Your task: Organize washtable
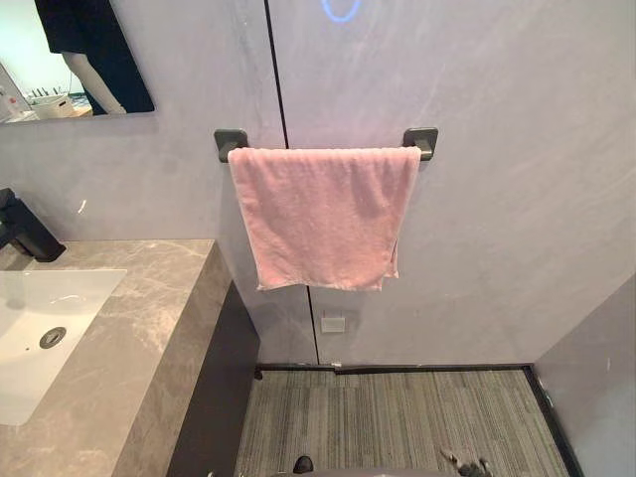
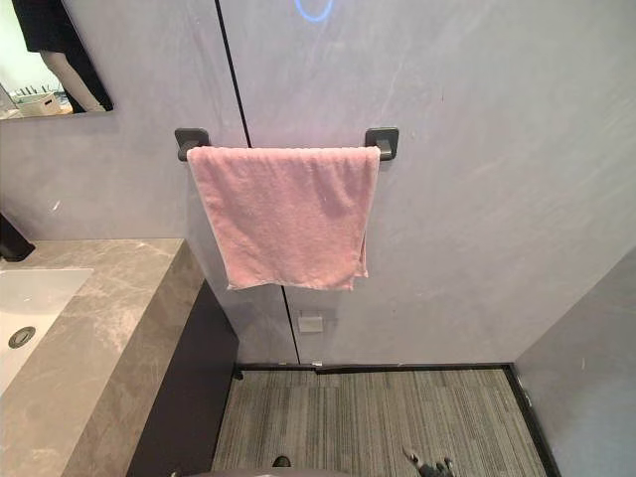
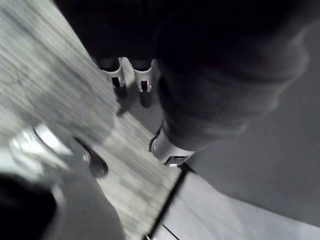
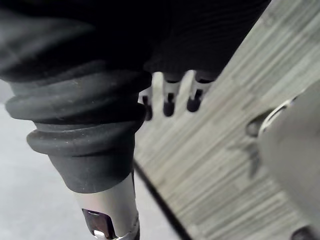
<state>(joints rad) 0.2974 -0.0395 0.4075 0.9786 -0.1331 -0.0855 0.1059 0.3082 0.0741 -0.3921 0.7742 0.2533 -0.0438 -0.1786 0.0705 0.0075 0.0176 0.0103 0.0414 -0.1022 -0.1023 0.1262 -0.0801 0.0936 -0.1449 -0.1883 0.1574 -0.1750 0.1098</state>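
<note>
One pink towel point(image 1: 323, 214); left hand point(image 3: 144, 79) relaxed

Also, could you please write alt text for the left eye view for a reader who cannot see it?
A pink towel hangs over a dark towel bar on a grey wall. To its left, a grey marble counter holds a white sink with a black faucet, under a mirror; striped grey floor lies below.
</note>
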